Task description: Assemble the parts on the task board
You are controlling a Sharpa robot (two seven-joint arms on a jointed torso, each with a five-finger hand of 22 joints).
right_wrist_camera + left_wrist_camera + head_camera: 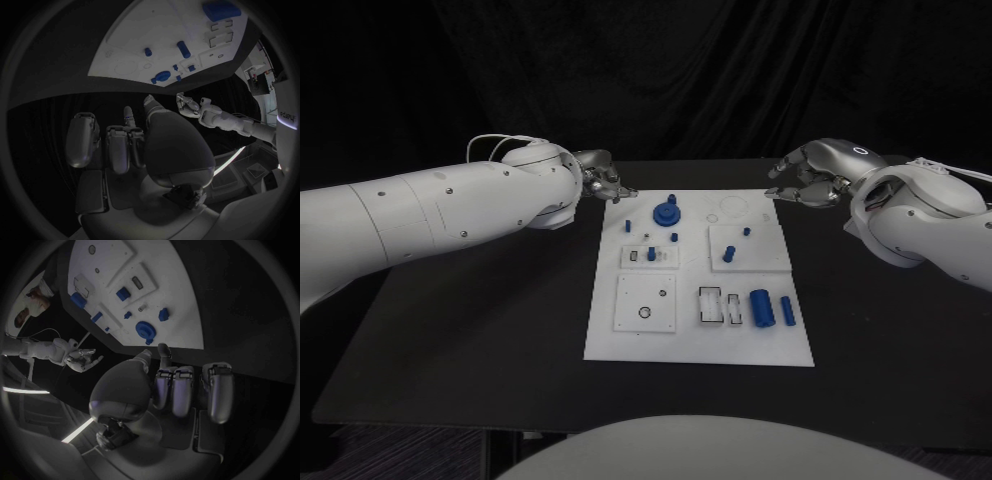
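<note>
Head view: I hold my left hand (pixel 602 181) and right hand (pixel 808 178) empty, fingers loosely apart, flanking the task board's (pixel 610 340) far corners, its blue parts (pixel 763 308) untouched, ready to reach.

No text, label or number can be read in these views, except lettering on the robot's body at the right edge of the right wrist view.

Left hand (pixel 175 390) holds nothing, fingers (pixel 182 390) curled, above dark desk (pixel 250 315) just off the task board (pixel 169 295); blue parts (pixel 145 330) on the board.
</note>
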